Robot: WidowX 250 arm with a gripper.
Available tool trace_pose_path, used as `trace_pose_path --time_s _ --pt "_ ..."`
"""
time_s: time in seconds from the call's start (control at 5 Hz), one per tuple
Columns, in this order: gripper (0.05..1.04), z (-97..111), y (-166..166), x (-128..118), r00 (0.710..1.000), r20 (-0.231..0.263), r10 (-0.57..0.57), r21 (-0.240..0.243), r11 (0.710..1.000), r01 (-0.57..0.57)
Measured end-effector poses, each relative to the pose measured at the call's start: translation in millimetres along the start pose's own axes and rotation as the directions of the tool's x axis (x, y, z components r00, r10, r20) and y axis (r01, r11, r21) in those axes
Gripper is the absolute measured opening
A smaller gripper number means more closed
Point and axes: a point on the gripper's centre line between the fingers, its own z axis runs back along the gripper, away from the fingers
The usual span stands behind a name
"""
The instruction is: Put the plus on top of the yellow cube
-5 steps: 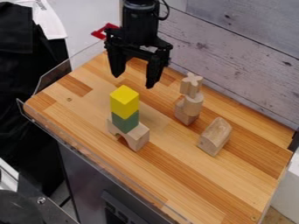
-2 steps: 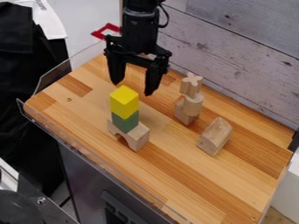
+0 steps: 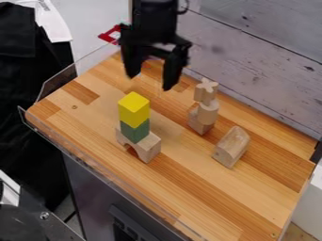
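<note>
The 2 jaws of the black gripper (image 3: 151, 80) are spread apart above the far part of the wooden bench (image 3: 189, 193); their outlines are blurred, and the black arm (image 3: 155, 19) is cut off by the top edge. Below them, the yellow cube (image 3: 134, 109) sits on a green block (image 3: 134, 132), over a wooden arch (image 3: 148, 147) whose upper face is partly hidden. To the right, the plus (image 3: 206, 89) stands at the top of a separate stack, on a rounded wooden piece (image 3: 207, 114) that partly hides the block (image 3: 199, 126) beneath it. Nearer the right edge is a wooden block (image 3: 231, 147). Behind the gripper, a red object (image 3: 110, 35) is partly covered. Pale marks on the dark front panel (image 3: 129, 228) are cut off at the bottom.
</note>
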Motion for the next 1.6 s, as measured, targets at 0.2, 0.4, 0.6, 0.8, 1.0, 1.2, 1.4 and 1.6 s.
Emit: trace_pose_path --time_s 0.2,0.4,0.6,0.8,1.0,1.2,1.4,1.6 --pt "0.999 13.5 -18.0 6.3 0.998 0.017 -0.062 0.009 0.998 0.062" --pt "0.999 22.2 -30.5 11.1 0.995 0.028 -0.096 0.022 0.995 0.096" --pt "0.999 22.3 -42.2 13.2 0.993 0.022 -0.116 0.012 0.993 0.116" --pt "0.999 21.7 -47.3 19.6 0.992 0.015 -0.121 0.003 0.993 0.121" --pt "0.999 14.1 -51.1 22.8 0.992 -0.019 -0.123 -0.003 0.992 0.123" --pt "0.999 3.2 -53.9 26.1 0.991 -0.052 -0.12 -0.009 0.993 0.119" --pt "0.999 -6.0 -54.7 29.4 0.99 -0.08 -0.116 -0.018 0.993 0.115" --pt "0.999 -11.0 -54.6 32.4 0.989 -0.097 -0.11 -0.018 0.994 0.109"
